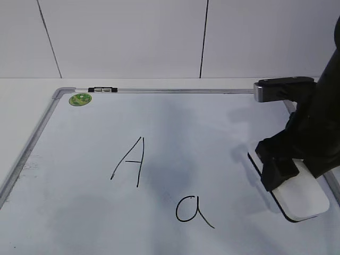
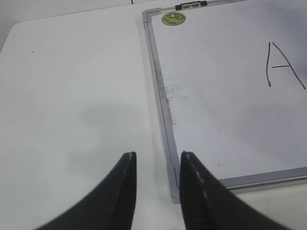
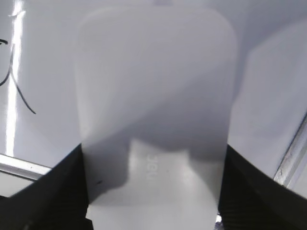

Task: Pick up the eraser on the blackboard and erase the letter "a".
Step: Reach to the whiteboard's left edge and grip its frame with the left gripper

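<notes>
The white eraser point(image 1: 305, 194) lies at the right edge of the blackboard point(image 1: 186, 127). My right gripper point(image 1: 279, 172) has a finger against each long side of it. In the right wrist view the eraser point(image 3: 153, 96) fills the frame between the right gripper's point(image 3: 153, 191) fingers. The letter "a" point(image 1: 192, 211) is at the board's near middle, left of the eraser. A thin black stroke point(image 3: 21, 98) shows at the left edge of the right wrist view. My left gripper point(image 2: 157, 158) is open and empty over the table beside the board's corner point(image 2: 173, 191).
A capital "A" point(image 1: 132, 159) is written left of centre; it also shows in the left wrist view point(image 2: 283, 67). A green sticker point(image 1: 80, 99) and a small black-and-white marker point(image 1: 102, 89) sit at the board's far left. The board lies on a white table point(image 2: 72, 96).
</notes>
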Motion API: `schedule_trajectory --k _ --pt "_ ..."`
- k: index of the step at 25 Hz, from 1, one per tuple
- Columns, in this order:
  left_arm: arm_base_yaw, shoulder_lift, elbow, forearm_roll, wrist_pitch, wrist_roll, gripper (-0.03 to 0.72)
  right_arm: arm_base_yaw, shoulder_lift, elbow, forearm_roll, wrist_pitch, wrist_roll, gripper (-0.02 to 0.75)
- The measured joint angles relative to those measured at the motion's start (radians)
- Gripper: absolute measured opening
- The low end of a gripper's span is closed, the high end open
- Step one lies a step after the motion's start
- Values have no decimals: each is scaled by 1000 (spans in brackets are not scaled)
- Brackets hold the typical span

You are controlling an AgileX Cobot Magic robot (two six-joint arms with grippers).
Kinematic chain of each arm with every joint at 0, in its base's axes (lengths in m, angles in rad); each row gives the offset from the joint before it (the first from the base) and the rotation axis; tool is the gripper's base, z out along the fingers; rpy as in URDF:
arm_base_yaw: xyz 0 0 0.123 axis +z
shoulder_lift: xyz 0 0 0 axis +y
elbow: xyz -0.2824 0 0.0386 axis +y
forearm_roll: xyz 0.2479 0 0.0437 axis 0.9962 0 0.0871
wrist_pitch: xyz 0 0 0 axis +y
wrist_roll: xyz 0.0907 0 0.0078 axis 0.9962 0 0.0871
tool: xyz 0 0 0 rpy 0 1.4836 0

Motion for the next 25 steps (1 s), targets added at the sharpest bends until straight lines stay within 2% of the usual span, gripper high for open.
schedule_trajectory --k 10,18,25 --pt "0 0 0 -2 0 0 235 125 0 0 -9 37 8 559" --pt "0 25 -10 -67 8 0 235 132 0 0 -61 68 13 559" --pt "-2 299 -156 -79 6 -6 235 132 0 0 -66 71 17 559"
